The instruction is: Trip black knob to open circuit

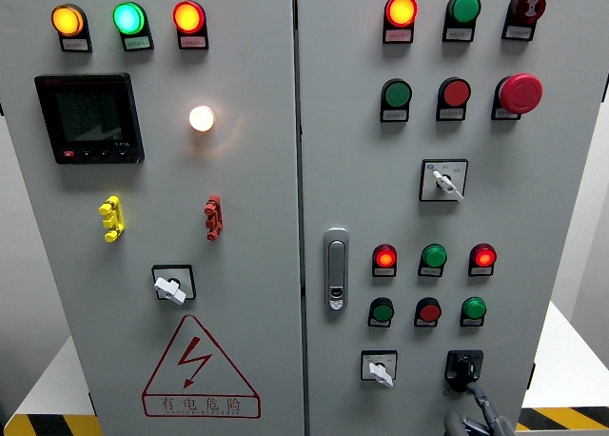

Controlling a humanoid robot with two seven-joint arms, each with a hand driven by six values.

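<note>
The black knob (463, 367) sits on a black square plate at the lower right of the right cabinet door (552, 198). Only part of my right hand (468, 415) shows, coming up from the bottom edge directly under the knob. One grey finger (481, 400) stretches up and left, its tip at or just below the knob's lower edge. The other fingers stay low and spread and hold nothing. Most of the hand is cut off by the frame. My left arm is out of view.
A white selector switch (380, 369) sits just left of the knob. Above it are rows of red and green buttons (433, 257), another selector (443, 180) and a red emergency stop (520, 92). The door handle (335, 268) is at the seam. The left door (247, 217) carries a meter and a warning triangle.
</note>
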